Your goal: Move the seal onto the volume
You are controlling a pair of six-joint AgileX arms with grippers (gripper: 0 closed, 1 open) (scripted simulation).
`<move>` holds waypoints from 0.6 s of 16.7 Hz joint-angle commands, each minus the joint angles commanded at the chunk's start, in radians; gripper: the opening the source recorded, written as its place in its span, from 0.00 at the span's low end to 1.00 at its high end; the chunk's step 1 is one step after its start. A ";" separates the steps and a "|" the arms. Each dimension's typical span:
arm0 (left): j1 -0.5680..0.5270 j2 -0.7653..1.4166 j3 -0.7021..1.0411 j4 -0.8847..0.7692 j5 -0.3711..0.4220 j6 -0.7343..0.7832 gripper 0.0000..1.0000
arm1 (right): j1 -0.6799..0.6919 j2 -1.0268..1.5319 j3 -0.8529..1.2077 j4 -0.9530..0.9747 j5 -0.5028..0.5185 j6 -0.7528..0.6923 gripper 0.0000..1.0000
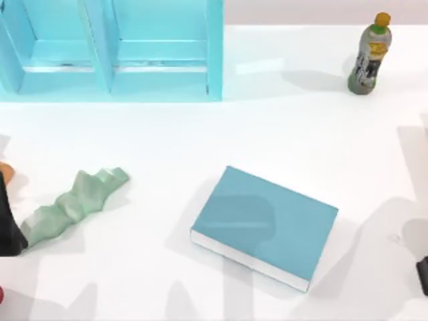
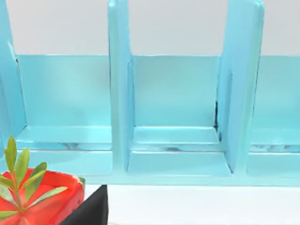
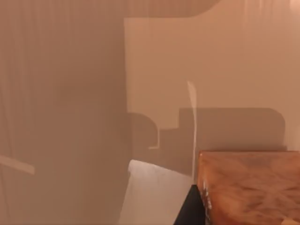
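The volume [image 1: 267, 224], a flat teal-blue book with white page edges, lies a little right of the table's middle. In the right wrist view an orange-tan block with a wood-like grain, the seal [image 3: 251, 187], sits very close to the camera beside a dark part of my right gripper [image 3: 190, 211]. Whether the seal is gripped is unclear. My right arm [image 1: 422, 275] shows as a dark piece at the table's right edge, right of the volume. My left arm [image 1: 10, 221] stays at the far left edge.
A turquoise shelf unit [image 1: 114, 50] stands at the back left. An orange-capped bottle [image 1: 370, 57] is at the back right. A pale green jagged piece [image 1: 70, 200] lies left of the volume. A red pot with a green plant [image 2: 33, 197] sits by the left arm.
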 joint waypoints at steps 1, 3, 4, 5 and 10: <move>0.000 0.000 0.000 0.000 0.000 0.000 1.00 | 0.002 -0.009 0.008 -0.011 -0.001 0.010 0.00; 0.000 0.000 0.000 0.000 0.000 0.000 1.00 | 0.023 -0.043 0.043 -0.054 -0.008 0.051 0.00; 0.000 0.000 0.000 0.000 0.000 0.000 1.00 | 0.043 -0.064 0.067 -0.083 -0.013 0.079 0.00; 0.000 0.000 0.000 0.000 0.000 0.000 1.00 | 0.069 -0.086 0.093 -0.118 -0.017 0.111 0.00; 0.000 0.000 0.000 0.000 0.000 0.000 1.00 | 0.244 -0.167 0.223 -0.344 -0.022 0.291 0.00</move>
